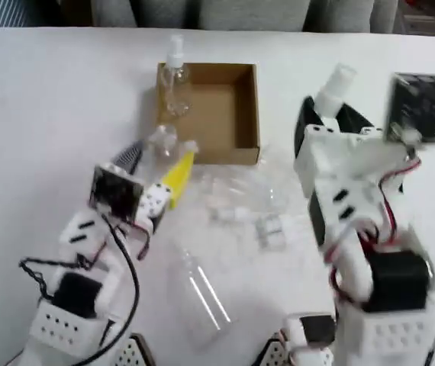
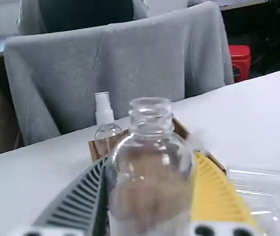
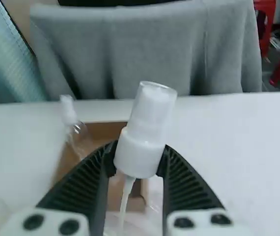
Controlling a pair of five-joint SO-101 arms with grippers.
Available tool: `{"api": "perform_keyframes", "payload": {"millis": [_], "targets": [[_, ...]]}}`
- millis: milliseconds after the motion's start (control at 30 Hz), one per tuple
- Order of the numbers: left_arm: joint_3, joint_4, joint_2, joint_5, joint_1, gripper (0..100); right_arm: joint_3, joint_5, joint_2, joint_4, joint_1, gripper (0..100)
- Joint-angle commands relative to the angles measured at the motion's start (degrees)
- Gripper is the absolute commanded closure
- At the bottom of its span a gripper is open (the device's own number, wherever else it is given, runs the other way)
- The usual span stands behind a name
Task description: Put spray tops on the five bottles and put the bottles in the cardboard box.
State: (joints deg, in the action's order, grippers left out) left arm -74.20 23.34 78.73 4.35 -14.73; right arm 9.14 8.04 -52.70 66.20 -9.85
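My left gripper [image 1: 160, 156] is shut on a clear open-necked bottle [image 2: 147, 172], held upright between a grey finger [image 2: 76, 201] and a yellow finger [image 2: 216, 194], just in front of the cardboard box [image 1: 236, 114]. The same bottle [image 1: 162, 141] stands at the box's near left corner. One bottle with a white spray top [image 1: 175, 76] stands in the box's far left corner. My right gripper [image 1: 332, 107] is shut on a white spray top [image 3: 145, 132], its tube hanging down, to the right of the box. The spray top [image 1: 334, 84] pokes out beyond the black fingers.
Several clear bottles and caps [image 1: 244, 202] lie jumbled on the white table [image 1: 49, 99] in front of the box. Another clear bottle lies nearer the arm bases. A grey-draped chair [image 2: 120, 69] stands behind the table.
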Motion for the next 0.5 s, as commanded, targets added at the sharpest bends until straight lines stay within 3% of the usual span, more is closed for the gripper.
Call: {"api": "perform_keyframes", "payload": {"millis": [0,200,300,467], "targets": [[-7.38,-3.78,10.42,-0.26,-2.15,98,-4.48,2.29,-3.12,-4.35,-10.15,98.2],[-17.76,-3.52,22.11,-0.26,-2.24,98,-4.40,1.85,-2.51,-21.41,-21.67,98.2],[-21.10,-3.52,25.98,-0.26,-1.98,98,-4.40,-4.48,1.19,-30.29,-24.75,98.2],[-21.80,-3.52,26.24,-0.26,-1.71,98,-4.04,-10.90,6.73,-31.87,-29.05,98.2]]}}
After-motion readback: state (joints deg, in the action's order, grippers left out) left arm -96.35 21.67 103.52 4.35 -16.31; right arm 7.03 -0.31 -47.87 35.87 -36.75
